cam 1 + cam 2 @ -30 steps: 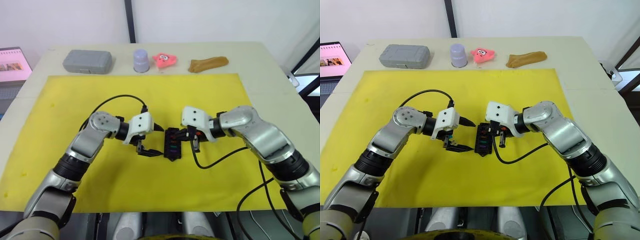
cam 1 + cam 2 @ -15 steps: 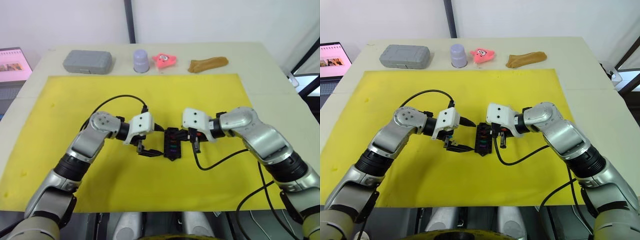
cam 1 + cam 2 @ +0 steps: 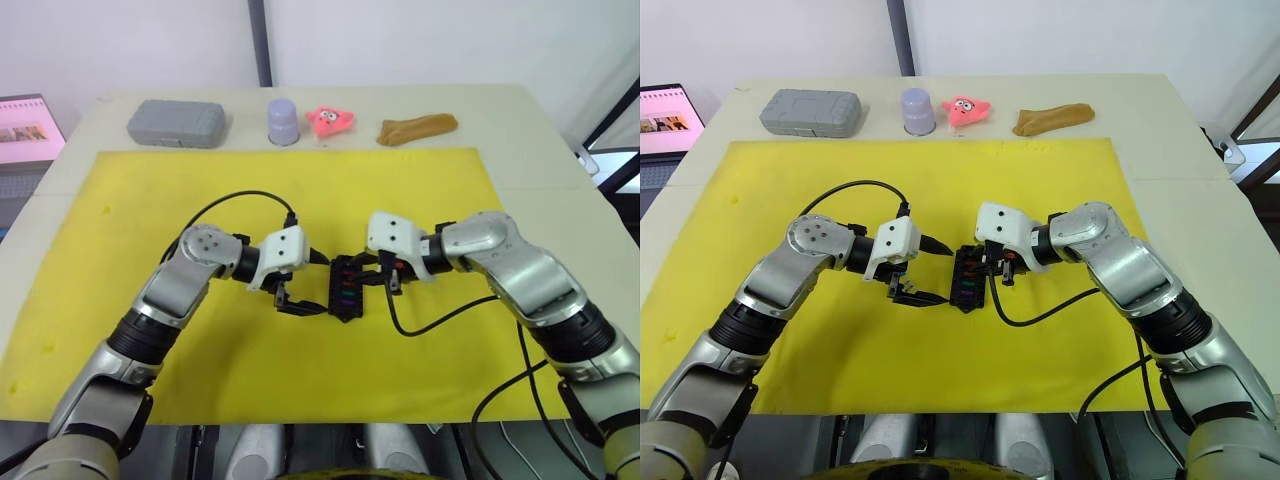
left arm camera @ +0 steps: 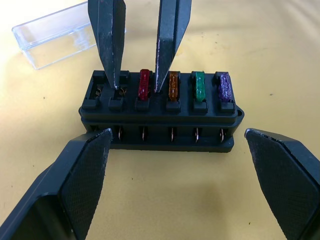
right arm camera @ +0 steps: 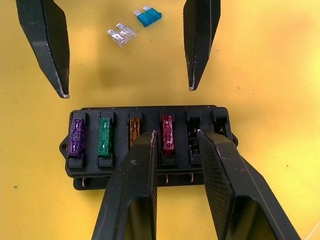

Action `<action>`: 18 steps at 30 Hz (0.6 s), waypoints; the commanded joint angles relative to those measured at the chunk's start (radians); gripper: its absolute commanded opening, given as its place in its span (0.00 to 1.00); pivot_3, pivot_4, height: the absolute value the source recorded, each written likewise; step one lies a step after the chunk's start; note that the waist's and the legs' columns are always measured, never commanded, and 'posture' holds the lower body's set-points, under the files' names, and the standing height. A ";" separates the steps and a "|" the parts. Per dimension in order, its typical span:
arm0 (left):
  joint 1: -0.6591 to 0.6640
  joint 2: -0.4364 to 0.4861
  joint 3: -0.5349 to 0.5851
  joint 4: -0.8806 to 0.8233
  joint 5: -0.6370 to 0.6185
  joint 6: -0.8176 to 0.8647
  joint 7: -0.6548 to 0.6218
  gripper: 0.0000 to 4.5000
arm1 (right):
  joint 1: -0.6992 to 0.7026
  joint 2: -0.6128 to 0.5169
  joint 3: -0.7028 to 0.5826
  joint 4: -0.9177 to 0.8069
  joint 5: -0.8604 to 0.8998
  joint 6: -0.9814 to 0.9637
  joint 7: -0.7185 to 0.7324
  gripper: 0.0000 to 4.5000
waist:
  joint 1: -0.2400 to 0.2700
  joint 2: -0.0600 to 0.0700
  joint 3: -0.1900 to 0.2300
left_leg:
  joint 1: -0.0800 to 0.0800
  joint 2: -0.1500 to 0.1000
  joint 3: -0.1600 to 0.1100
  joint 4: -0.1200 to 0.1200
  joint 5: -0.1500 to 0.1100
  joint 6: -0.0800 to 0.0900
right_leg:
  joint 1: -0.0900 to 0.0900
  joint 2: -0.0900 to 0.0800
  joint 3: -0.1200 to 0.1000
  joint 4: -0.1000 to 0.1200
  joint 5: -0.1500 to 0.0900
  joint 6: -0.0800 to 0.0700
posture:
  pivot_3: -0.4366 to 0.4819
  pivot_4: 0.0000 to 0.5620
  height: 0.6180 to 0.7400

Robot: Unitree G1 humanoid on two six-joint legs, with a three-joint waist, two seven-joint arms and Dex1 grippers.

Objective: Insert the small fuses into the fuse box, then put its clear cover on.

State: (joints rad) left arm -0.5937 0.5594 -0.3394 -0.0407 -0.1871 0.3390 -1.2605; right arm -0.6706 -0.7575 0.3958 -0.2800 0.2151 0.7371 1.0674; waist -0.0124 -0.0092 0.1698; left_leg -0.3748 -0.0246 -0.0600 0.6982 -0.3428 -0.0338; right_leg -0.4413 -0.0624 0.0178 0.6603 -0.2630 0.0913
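Fuse box (image 5: 147, 140) (partly hidden by right claw (image 5: 176, 137)).

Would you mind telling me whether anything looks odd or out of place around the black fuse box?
Nothing looks damaged or askew. The black fuse box holds purple, green, amber and red fuses upright; two slots are empty. A pale clear fuse and a blue fuse lie loose on the yellow mat.

My black fuse box (image 5: 147, 140) holds purple (image 5: 77, 136), green (image 5: 104, 137), amber (image 5: 134, 131) and red fuses (image 5: 167, 132). Pale clear (image 5: 122, 35) and blue fuses (image 5: 148, 17) lie on the yellow mat (image 5: 280, 75). The cover (image 4: 52, 35) is transparent.
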 commanded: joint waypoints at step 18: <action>-0.009 0.000 0.007 -0.010 -0.004 -0.018 0.000 1.00 | 0.049 0.036 -0.156 -0.026 0.126 -0.040 -0.007 0.00 | 0.001 0.000 0.000 | 0.000 0.000 0.000 0.000 0.000 0.000 | 0.000 0.000 0.000 0.000 0.000 0.000 | 0.48 0.27 1.00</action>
State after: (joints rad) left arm -0.5938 0.5595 -0.3394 -0.0390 -0.1868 0.3362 -1.2606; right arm -0.6258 -0.7265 0.2597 -0.3013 0.3385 0.7416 1.0589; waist -0.0110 -0.0094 0.1697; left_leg -0.3751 -0.0249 -0.0599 0.6982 -0.3429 -0.0335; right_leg -0.4412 -0.0627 0.0179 0.6603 -0.2629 0.0913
